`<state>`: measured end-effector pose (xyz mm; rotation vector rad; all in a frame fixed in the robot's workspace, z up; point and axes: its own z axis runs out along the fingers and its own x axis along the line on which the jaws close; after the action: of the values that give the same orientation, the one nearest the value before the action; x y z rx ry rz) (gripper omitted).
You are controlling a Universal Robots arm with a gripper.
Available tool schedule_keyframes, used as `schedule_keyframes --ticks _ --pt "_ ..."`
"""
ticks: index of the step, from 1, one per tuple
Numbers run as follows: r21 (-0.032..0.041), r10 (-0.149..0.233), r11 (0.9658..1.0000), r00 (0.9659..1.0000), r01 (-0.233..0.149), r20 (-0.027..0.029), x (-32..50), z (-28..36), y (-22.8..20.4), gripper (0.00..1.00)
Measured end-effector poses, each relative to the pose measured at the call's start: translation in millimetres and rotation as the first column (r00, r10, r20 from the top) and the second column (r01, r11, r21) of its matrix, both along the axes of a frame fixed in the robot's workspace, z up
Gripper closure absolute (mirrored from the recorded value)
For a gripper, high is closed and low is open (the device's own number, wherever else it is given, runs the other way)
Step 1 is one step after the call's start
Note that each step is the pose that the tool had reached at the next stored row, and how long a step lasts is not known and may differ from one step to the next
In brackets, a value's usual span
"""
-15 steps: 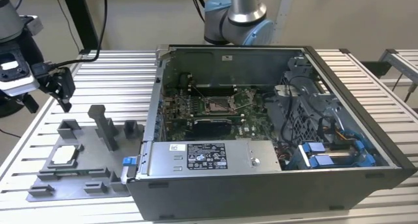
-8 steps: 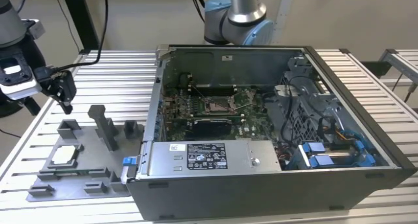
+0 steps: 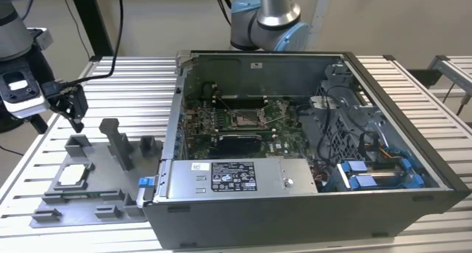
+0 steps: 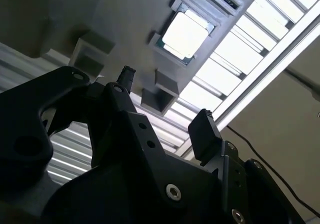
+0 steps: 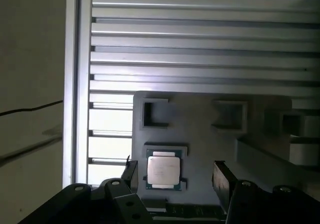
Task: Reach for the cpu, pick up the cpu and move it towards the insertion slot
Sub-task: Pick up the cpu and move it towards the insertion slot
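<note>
Exterior view first: the black two-fingered gripper (image 3: 74,116) is seen at the exterior view's left, held above the far end of the flat grey plastic fixture plate (image 3: 99,204), with nothing carried. And there is the cpu (image 3: 72,175), a small silvery-white square metal plate, seated flat in a square recess of that fixture, below the gripper and apart from it. No contact is made.

The fixture is laid on a slatted silver aluminium table (image 3: 129,82), just beside the open dark grey computer case (image 3: 295,220). Inside the case, the insertion slot (image 3: 246,119), a shiny silver-framed square socket with a dark centre, is found on the green circuit board, well apart from the cpu.

Over to the first wrist view: the gripper (image 5: 175,175) is shown with its black fingers (image 5: 220,178) spread wide, and the cpu (image 5: 163,170) is framed in the gap between them, beyond the tips, untouched in its recess.

In the second wrist view the gripper (image 4: 165,101) is again seen parted, fingertips (image 4: 202,130) bare, with the bright cpu (image 4: 185,34) lying clear of them in the fixture.
</note>
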<state>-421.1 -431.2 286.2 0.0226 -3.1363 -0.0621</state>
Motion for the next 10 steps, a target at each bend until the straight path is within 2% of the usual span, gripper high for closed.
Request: schedule_keyframes --ticks 5,10 --pt "0.0001 0.0 1.0 1.0 0.0 0.0 -2.0 -6.8 -2.6 0.0" --pt "0.0001 0.0 1.0 1.0 0.0 0.0 -2.3 -13.8 -12.3 0.0"
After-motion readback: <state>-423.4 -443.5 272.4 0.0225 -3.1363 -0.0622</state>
